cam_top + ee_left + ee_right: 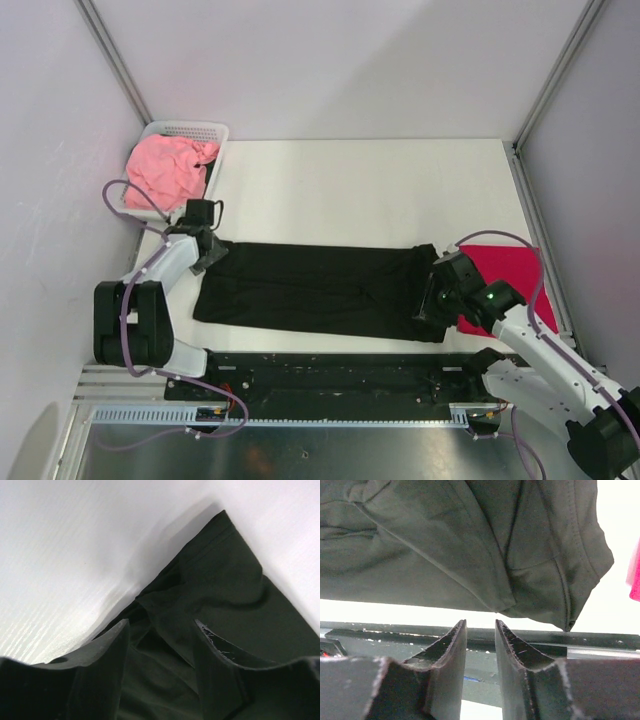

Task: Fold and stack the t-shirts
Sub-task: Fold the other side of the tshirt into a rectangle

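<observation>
Over the left end of the folded black cloth t-shirt, left gripper spread wide. At its right end, right gripper narrowly parted, empty.

A white mesh basket sits upper left. A black strip borders the white table's lower edge.

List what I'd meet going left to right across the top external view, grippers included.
pink t-shirt → left gripper → black t-shirt → right gripper → red t-shirt
</observation>
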{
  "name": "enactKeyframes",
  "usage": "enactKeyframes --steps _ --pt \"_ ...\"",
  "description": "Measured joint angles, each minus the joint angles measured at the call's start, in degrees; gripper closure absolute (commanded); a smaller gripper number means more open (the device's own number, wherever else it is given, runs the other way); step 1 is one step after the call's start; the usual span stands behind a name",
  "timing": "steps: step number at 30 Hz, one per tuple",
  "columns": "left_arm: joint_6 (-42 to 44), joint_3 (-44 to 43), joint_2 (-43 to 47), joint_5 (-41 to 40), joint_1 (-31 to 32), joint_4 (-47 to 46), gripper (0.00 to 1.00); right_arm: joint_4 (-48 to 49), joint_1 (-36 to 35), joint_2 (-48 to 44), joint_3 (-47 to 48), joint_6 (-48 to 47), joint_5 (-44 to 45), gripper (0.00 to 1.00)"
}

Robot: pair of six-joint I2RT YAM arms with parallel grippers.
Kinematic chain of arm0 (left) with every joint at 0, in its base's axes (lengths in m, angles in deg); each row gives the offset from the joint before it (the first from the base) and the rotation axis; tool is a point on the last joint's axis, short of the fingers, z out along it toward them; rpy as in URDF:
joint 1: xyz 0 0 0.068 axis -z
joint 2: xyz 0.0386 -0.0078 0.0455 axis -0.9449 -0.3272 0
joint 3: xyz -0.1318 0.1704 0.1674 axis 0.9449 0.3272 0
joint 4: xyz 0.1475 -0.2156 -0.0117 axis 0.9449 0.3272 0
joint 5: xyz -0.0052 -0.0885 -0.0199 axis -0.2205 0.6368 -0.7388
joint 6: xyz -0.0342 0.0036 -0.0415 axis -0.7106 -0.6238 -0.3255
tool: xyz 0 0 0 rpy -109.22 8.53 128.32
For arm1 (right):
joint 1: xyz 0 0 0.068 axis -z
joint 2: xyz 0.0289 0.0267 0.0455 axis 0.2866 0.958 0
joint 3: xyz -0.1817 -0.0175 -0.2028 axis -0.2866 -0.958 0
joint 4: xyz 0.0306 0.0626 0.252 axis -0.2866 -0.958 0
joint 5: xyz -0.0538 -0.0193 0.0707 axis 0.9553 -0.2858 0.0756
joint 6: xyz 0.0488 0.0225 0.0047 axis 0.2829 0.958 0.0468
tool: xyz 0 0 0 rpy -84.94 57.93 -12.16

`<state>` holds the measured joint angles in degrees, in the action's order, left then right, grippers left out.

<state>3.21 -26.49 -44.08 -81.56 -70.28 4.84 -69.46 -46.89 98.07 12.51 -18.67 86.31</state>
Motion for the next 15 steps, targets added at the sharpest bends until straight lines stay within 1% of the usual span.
enactKeyframes --steps 2,5,7,9,13,15 --pt "0.2 0.0 1.2 0.6 0.0 -0.1 0.42 0.2 0.0 -0.7 -0.2 0.5 -0.4 0.59" --pt "1.4 -0.1 2.8 2.7 0.8 -0.5 0.43 1.2 0.0 -1.4 -0.1 0.8 -0.5 0.58" --pt "2.4 -0.3 3.3 4.6 2.6 -1.1 0.43 2.2 0.0 -0.2 0.4 0.8 -0.3 0.58" --pt "3.9 -1.2 3.3 7.5 7.0 -2.5 0.44 4.1 0.0 2.8 1.6 0.6 0.4 0.58" --pt "6.3 -5.5 0.8 15.0 19.2 -6.8 0.44 11.6 0.2 12.2 4.7 -1.2 2.3 0.53" --pt "6.7 -7.2 -1.3 18.2 23.0 -8.9 0.45 15.6 0.5 16.2 5.6 -2.5 3.1 0.51"
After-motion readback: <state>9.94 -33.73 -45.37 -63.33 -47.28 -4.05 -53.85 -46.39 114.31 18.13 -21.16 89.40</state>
